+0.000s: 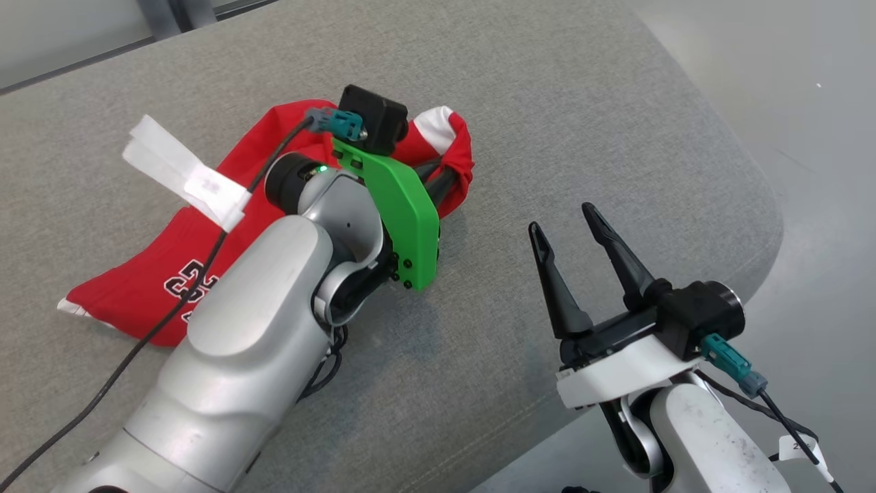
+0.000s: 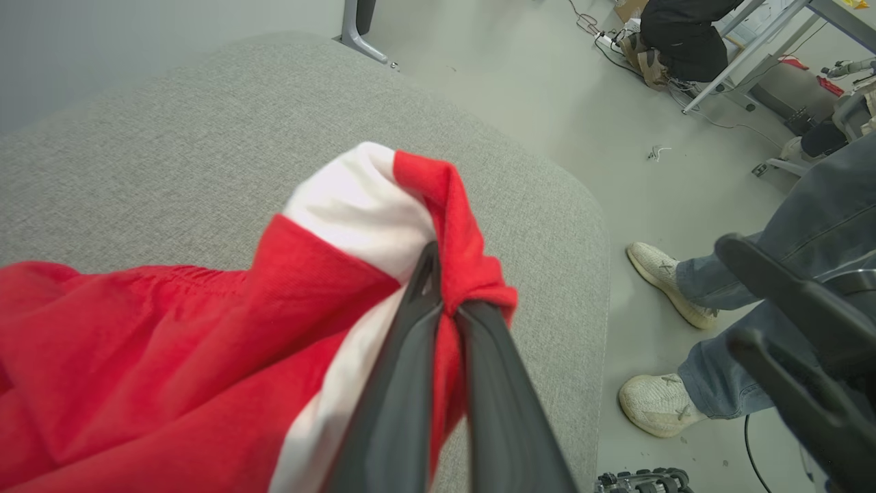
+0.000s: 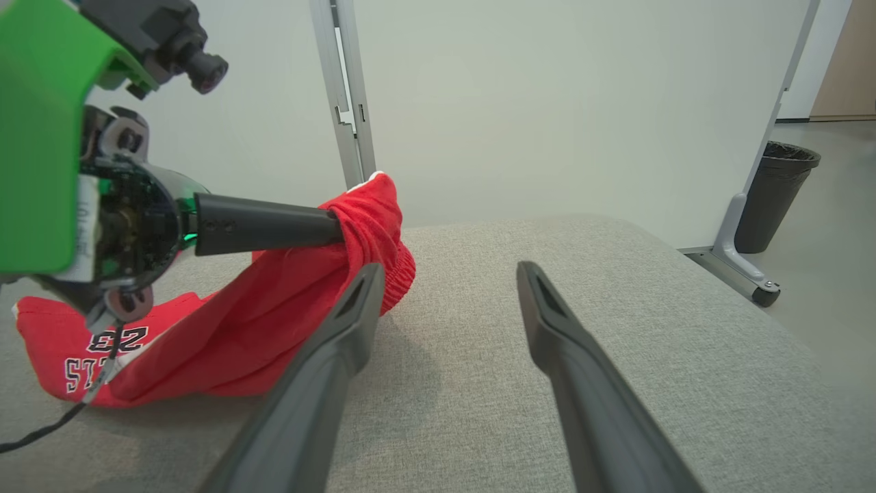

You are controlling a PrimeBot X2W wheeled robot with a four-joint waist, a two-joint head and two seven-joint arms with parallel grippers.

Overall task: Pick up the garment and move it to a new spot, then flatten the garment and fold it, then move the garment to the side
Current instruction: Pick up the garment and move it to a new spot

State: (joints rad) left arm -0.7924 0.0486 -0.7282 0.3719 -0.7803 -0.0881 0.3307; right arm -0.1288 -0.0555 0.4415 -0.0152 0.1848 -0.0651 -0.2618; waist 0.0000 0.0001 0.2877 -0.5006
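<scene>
The garment is red with white bands and dark lettering, lying crumpled on the grey cushioned surface. My left gripper is shut on a bunched corner of the garment, lifting that end off the surface while the rest trails down to the left. From the right wrist view, the left gripper reaches in sideways and the raised garment hangs from it. My right gripper hovers open to the right of the garment, nothing between its fingers.
The cushion's rounded right edge drops to a grey floor. A person's legs and pale shoes stand by that edge. A black bin and a panel's metal foot are beyond the cushion. A white tag hangs on the left arm's cable.
</scene>
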